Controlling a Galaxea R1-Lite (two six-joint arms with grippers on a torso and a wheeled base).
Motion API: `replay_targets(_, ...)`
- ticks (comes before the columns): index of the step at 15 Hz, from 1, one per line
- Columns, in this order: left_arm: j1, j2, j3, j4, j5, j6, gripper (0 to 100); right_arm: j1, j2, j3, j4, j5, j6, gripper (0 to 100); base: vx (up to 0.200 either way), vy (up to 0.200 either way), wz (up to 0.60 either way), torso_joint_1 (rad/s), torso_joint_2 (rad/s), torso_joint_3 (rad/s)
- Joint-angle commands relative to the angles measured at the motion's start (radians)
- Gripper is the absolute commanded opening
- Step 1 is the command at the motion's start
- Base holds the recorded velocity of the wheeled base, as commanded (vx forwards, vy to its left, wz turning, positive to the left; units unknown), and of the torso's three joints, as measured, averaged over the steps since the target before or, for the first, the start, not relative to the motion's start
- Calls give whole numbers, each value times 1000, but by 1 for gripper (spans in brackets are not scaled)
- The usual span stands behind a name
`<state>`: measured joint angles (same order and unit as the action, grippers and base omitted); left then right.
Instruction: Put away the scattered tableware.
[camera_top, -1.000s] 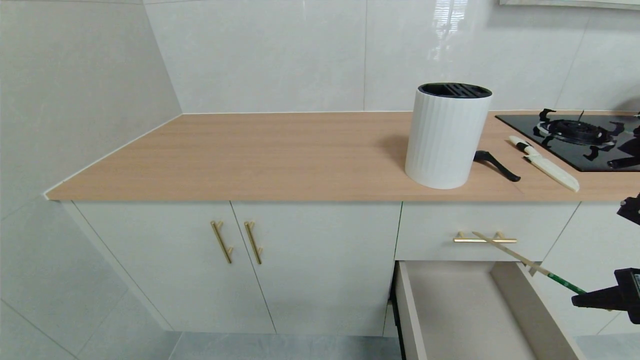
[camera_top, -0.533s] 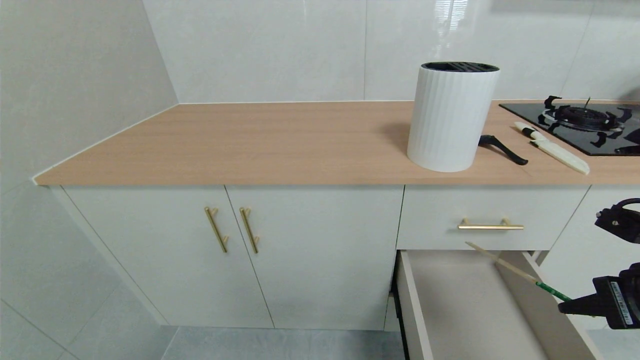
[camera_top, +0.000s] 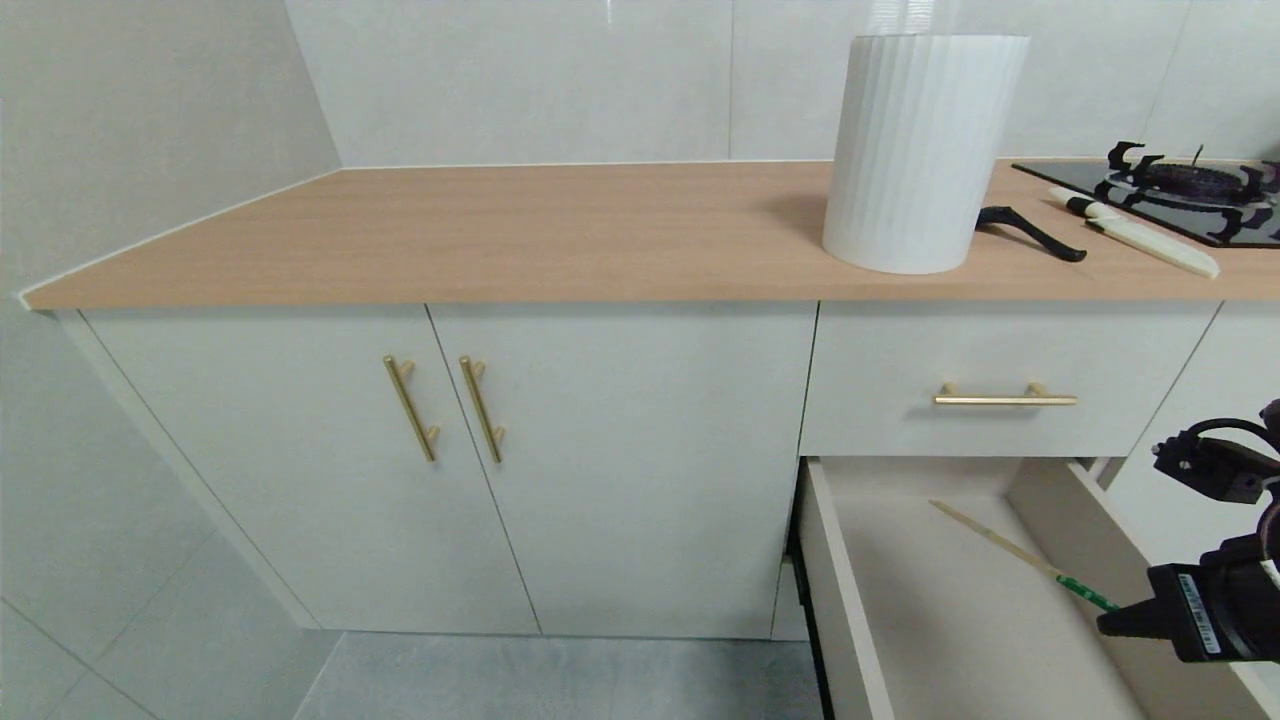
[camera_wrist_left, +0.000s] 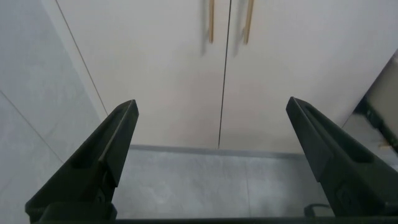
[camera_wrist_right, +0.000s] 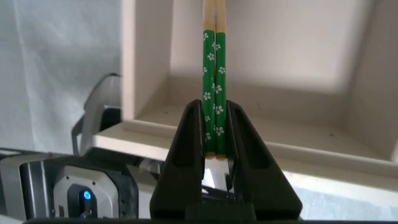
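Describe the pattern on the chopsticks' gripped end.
Green with white flowers, on pale wooden chopsticks; right wrist view.

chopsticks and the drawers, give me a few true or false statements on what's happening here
1. The right gripper is shut on a pair of chopsticks. True.
2. The chopsticks lie flat on the counter. False: they are held below it, pointing into the open drawer.
3. The left gripper is open and holds nothing. True.
4. The white knife lies inside the open drawer. False: it lies on the counter beside the stove.
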<state>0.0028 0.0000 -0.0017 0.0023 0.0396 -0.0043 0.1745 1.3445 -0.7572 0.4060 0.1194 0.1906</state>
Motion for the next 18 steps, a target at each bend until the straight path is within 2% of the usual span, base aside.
replay_targets(1, 0, 2, 0, -1, 0, 0, 100, 0, 28, 1, 1, 0, 0, 0, 0, 0, 0, -149, 447, 305)
replay_targets(6, 0, 2, 0, -1, 0, 0, 100, 0, 48, 3, -1, 0, -2, 0, 0, 0, 0, -38, 128, 78)
replay_targets(10, 0, 2, 0, -1, 0, 0, 100, 46, 193, 1, -111, -23, -3, 0, 0, 0, 0, 0, 0, 0)
replay_targets(14, 0, 2, 0, -1, 0, 0, 100, 137, 452, 29, -361, -155, 73, 0, 0, 0, 0, 0, 0, 0)
replay_targets(17, 0, 2, 0, -1, 0, 0, 100, 138, 555, 108, -599, -185, 81, 0, 0, 0, 0, 0, 0, 0)
replay_targets(18, 0, 0, 0, -1, 0, 0, 100, 138, 568, 119, -639, -188, 79, 0, 0, 0, 0, 0, 0, 0)
